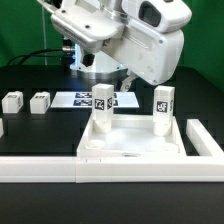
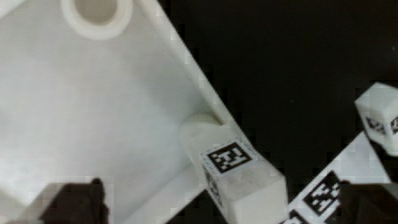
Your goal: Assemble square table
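Large white plastic square slab (image 1: 135,150) near front edge of desk (image 1: 40,130); 2 small white tagged block legs (image 1: 103,108) upright on its far corners. End effector (image 2: 192,206) fully spread, empty. Risk: fingers (image 2: 71,205) clip leg, tilting it.

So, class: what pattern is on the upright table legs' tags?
Black-and-white squares, printed on each white leg; clearest in the wrist view.

Robotics lab bench: a white robot arm (image 1: 140,35) hung over a black table (image 1: 40,130) that carried the marker board (image 1: 72,99) with printed tags and tagged white legs (image 1: 162,103).
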Robot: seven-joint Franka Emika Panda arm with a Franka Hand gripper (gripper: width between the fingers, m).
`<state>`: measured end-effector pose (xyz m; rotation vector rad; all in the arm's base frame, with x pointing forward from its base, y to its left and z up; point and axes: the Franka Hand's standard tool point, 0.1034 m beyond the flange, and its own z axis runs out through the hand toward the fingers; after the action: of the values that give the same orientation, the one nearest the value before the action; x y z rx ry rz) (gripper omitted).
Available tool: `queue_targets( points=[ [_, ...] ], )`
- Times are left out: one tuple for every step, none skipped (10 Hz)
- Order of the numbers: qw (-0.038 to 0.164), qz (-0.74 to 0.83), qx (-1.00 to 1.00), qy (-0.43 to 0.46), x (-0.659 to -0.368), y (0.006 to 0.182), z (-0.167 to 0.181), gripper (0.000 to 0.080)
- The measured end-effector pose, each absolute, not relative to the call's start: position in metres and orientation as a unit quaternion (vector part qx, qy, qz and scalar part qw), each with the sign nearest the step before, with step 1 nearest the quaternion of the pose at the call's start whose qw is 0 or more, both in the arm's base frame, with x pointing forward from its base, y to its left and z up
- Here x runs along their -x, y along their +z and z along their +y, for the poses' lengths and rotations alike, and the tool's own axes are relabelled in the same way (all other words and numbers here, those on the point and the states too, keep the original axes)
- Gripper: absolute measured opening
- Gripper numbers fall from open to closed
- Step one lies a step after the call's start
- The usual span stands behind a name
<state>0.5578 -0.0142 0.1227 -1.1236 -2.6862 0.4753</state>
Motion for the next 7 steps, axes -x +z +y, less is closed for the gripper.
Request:
queue_targets(
  points=[
    [0.108,-0.889,0.42,0.146,-0.549,0.125,-0.029,0.0649],
    [0.108,-0.853,0.49,0.142,-0.538,0.133,-0.051,0.0649],
    [0.107,-0.821,0.543,0.139,-0.522,0.138,-0.074,0.0649],
    [0.098,-0.774,0.609,0.145,-0.501,0.136,-0.098,0.0649],
    [0.088,-0.719,0.672,0.152,-0.481,0.128,-0.112,0.0649],
    [0.085,-0.693,0.698,0.156,-0.472,0.122,-0.115,0.0649],
    [0.08,-0.673,0.718,0.158,-0.474,0.122,-0.113,0.0649]
  ],
)
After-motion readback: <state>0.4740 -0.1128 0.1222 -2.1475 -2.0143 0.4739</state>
